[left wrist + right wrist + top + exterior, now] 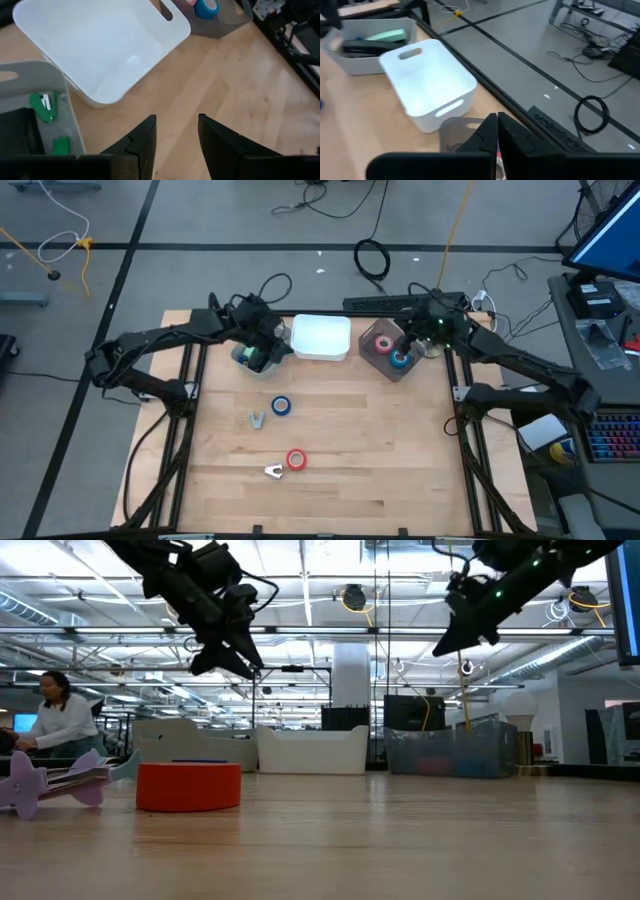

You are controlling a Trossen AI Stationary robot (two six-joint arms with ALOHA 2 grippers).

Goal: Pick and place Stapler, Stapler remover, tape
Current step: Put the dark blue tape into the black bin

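**Blue and red rolls still out: sorting about half done**

Wooden table [400, 470] space in front of the bins still carries four loose items, so we judge the job roughly halfway. From above we see a blue tape roll [281, 407] and a red tape roll [295, 460] lying well apart from the bins, each with a small pale stapler remover just beside it: one [257, 419] near the blue roll, another [273, 471] near the red one.

At the far edge, the dark bin [385, 367] already holds a pink roll [384, 344] and a blue roll [400, 360]. The grey bin [67, 107] holds green and dark items that we take for staplers, though we cannot make them out fully. The white bin [321, 338] between them looks empty, and we guess it is meant for the removers.

Our left pincer [176, 140] hangs over the table beside the grey and white bins, its jaws partly apart and holding nothing. Our right pincer [497, 131] hovers above the dark bin, jaws fully together and empty.

What remains, as we see it: two tape rolls and two removers.
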